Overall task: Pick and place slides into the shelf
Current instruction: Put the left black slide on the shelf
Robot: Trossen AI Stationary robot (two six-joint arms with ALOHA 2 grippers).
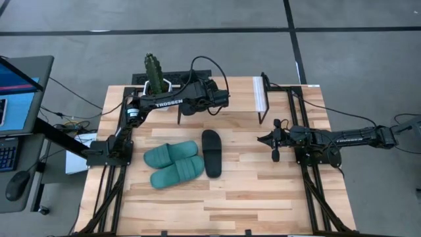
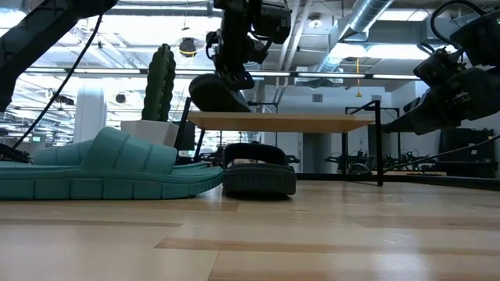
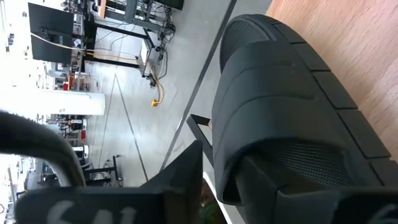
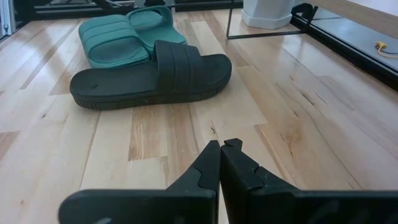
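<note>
One black slide (image 2: 219,94) sits at the left end of the shelf's top panel (image 2: 312,122), under my left gripper (image 2: 234,58), which is opening around its strap. In the high view the left gripper (image 1: 219,99) is over the shelf (image 1: 258,96) at the table's far side. The other black slide (image 1: 211,153) lies sole down on the table, with the teal pair (image 1: 174,164) side by side to its left. My right gripper (image 1: 275,143) hovers shut, to the right of these slides. In its wrist view the right gripper (image 4: 221,157) points at the black slide (image 4: 149,78). My left gripper is letting go of the black slide's wide strap (image 3: 273,93). One finger (image 3: 273,180) is inside under the strap and the other finger (image 3: 180,180) is outside it. The fingers come mostly from the side, tilted somewhat down. The slide's sole (image 3: 336,87) lies along the shelf's wood panel (image 3: 354,43).
A cactus in a white pot (image 1: 156,74) stands at the table's far edge, left of the shelf. The shelf's thin black legs (image 4: 261,34) stand beyond the slides. A laptop (image 1: 16,99) sits off the table's left side. Bare wood (image 1: 230,204) lies toward the near edge.
</note>
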